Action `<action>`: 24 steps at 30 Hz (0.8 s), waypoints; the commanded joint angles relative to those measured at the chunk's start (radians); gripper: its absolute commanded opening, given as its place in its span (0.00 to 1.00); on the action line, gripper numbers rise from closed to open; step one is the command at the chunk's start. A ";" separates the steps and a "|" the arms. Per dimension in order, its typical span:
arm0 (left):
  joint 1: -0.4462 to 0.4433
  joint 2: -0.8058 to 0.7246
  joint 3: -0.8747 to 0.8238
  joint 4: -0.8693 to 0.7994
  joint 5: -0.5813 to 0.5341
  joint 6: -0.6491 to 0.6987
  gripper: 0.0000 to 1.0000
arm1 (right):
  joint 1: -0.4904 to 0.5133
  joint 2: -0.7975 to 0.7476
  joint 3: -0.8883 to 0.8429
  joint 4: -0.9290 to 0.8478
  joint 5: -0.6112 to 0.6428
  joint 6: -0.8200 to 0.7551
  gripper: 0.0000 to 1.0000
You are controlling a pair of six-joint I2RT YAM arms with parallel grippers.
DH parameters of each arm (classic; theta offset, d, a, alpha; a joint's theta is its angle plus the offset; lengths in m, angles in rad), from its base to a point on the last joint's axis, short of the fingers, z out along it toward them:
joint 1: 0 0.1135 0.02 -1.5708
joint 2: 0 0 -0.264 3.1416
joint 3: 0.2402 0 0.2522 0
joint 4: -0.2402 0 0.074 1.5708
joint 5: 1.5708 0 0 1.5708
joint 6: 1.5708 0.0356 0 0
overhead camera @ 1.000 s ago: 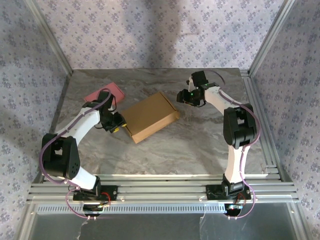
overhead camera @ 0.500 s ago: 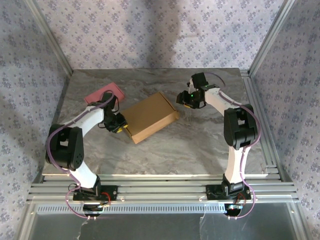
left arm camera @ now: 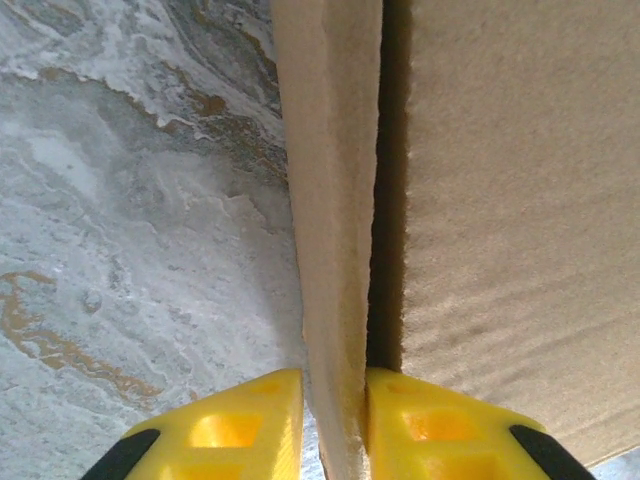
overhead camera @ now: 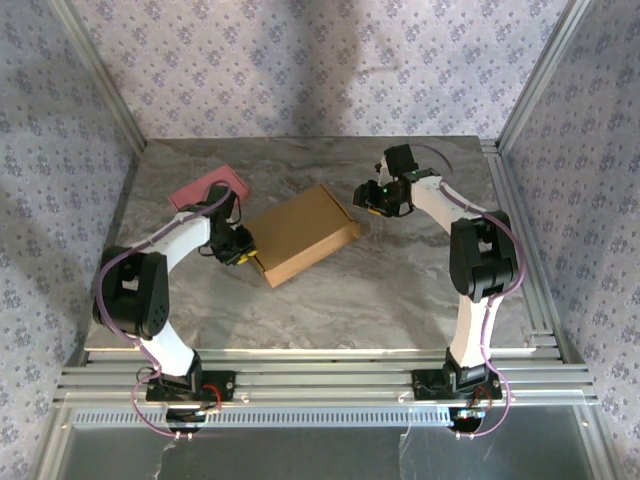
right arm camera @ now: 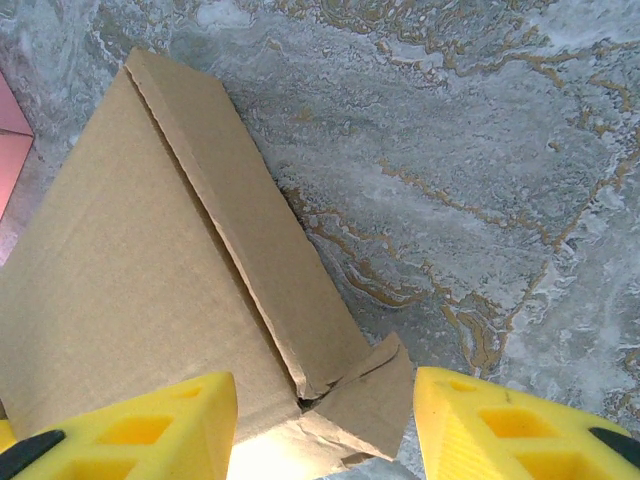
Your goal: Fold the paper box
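We found the paper box (overhead camera: 302, 232) lying flat near the middle of the table (overhead camera: 400, 290), turned on the diagonal, so that its long axis ran from the near left towards the far right, that is, roughly from one arm's tool to the other's. The left gripper (overhead camera: 238, 256) sat at the box's near-left short end. In the left wrist view its yellow fingers (left arm camera: 240, 425) stood narrow, one on each face of the upright end wall (left arm camera: 330, 200), pinching it. The right gripper (overhead camera: 372, 200) hung just off the opposite, far-right corner, its jaws wide and holding nothing. From its own camera the box reached away ahead and to the left, with a loose tab (right arm camera: 368, 395) jutting out at the corner between the open fingers. We judged that the right arm was the nearer to that untucked tab, while the left steadied the other end. The pink card (overhead camera: 207, 186) lay apart, beyond the left arm.
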State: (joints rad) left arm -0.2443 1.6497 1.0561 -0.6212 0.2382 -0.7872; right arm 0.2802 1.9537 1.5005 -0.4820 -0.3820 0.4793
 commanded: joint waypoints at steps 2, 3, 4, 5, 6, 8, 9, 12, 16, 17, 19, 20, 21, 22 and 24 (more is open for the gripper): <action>-0.015 0.038 -0.048 -0.006 -0.034 -0.008 0.17 | 0.008 -0.049 -0.006 -0.001 -0.003 0.013 0.50; -0.015 0.040 -0.046 -0.007 -0.037 -0.007 0.14 | 0.008 -0.053 -0.009 0.000 -0.002 0.012 0.50; -0.015 0.041 -0.044 -0.010 -0.037 -0.007 0.10 | 0.006 -0.057 -0.012 0.000 -0.001 0.010 0.50; -0.015 0.038 -0.037 -0.017 -0.038 -0.006 0.04 | 0.005 -0.063 -0.016 0.001 -0.002 0.008 0.50; -0.015 0.033 -0.029 -0.026 -0.035 -0.007 0.00 | 0.004 -0.069 -0.020 0.000 -0.006 0.004 0.50; -0.013 0.020 0.001 -0.050 -0.014 -0.005 0.00 | 0.000 -0.082 -0.027 -0.009 -0.008 -0.017 0.52; -0.011 0.011 0.022 -0.085 0.011 0.000 0.00 | -0.006 -0.092 -0.035 -0.012 -0.012 -0.029 0.53; 0.004 -0.006 0.093 -0.145 0.149 0.018 0.00 | -0.037 -0.125 -0.059 -0.018 -0.054 -0.034 0.63; 0.039 -0.005 0.170 -0.275 0.326 0.058 0.00 | -0.106 -0.161 -0.057 -0.079 -0.128 0.031 0.68; 0.047 -0.007 0.172 -0.284 0.366 0.061 0.00 | -0.116 -0.181 -0.062 -0.086 -0.127 0.047 0.70; 0.067 -0.005 0.163 -0.297 0.455 0.055 0.00 | -0.140 -0.231 -0.077 -0.111 -0.103 0.099 0.78; 0.073 -0.003 0.159 -0.299 0.495 0.049 0.00 | -0.153 -0.245 -0.086 -0.114 -0.103 0.130 0.79; 0.075 0.002 0.156 -0.302 0.530 0.049 0.00 | -0.170 -0.260 -0.093 -0.142 -0.116 0.175 0.80; 0.076 0.012 0.158 -0.315 0.558 0.060 0.00 | -0.188 -0.277 -0.106 -0.150 -0.133 0.212 0.80; 0.076 0.034 0.169 -0.358 0.586 0.110 0.00 | -0.212 -0.318 -0.133 -0.148 -0.167 0.274 0.82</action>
State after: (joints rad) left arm -0.1677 1.6566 1.2037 -0.8871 0.6704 -0.7357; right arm 0.0921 1.6970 1.3994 -0.5701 -0.4892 0.6277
